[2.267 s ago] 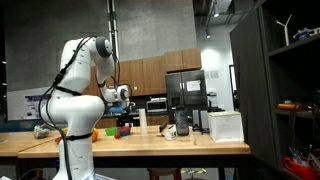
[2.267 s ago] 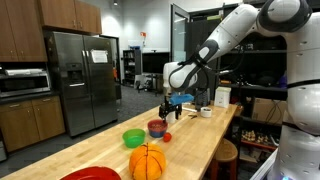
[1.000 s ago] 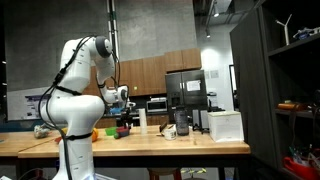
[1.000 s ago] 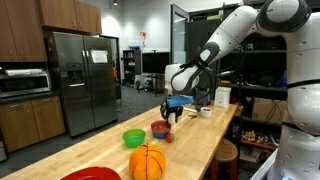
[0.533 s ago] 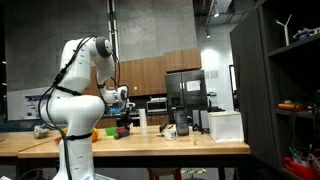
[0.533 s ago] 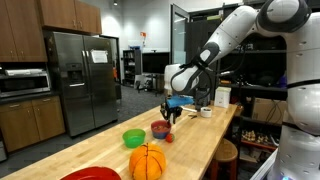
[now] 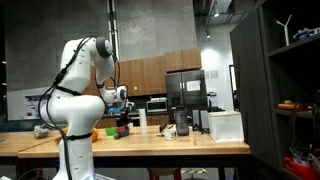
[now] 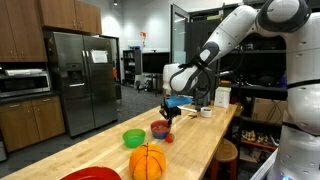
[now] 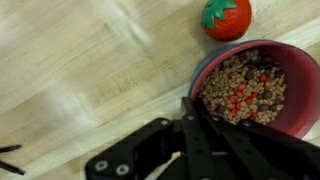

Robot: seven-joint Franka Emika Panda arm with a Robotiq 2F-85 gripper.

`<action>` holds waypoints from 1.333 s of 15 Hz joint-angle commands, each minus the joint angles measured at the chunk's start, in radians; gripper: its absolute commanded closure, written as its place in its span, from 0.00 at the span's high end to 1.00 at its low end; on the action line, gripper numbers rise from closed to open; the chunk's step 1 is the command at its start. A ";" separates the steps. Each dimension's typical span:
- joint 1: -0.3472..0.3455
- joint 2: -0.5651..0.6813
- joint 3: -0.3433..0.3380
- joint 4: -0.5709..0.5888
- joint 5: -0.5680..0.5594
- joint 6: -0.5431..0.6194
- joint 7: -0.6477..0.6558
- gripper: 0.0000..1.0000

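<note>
Gripper (image 9: 193, 112) clenched shut at 8 o'clock rim of pink bowl (image 9: 297, 118) of brown-red pellets, pinch on rim unclear, toy strawberry (image 9: 226, 17) at bowl's 11 o'clock.

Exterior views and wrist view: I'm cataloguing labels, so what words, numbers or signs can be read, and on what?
No text can be read.
On the refrigerator, the paper sheet: print too small to read.
Wrist view: the bowl and toy strawberry show no lettering.

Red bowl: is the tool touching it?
Touching. The wrist view shows the tool shut, its tips pinching the near rim of the red bowl full of brown bits.
</note>
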 commanded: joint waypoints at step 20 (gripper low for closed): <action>0.010 0.010 0.011 0.103 -0.021 -0.089 -0.060 0.01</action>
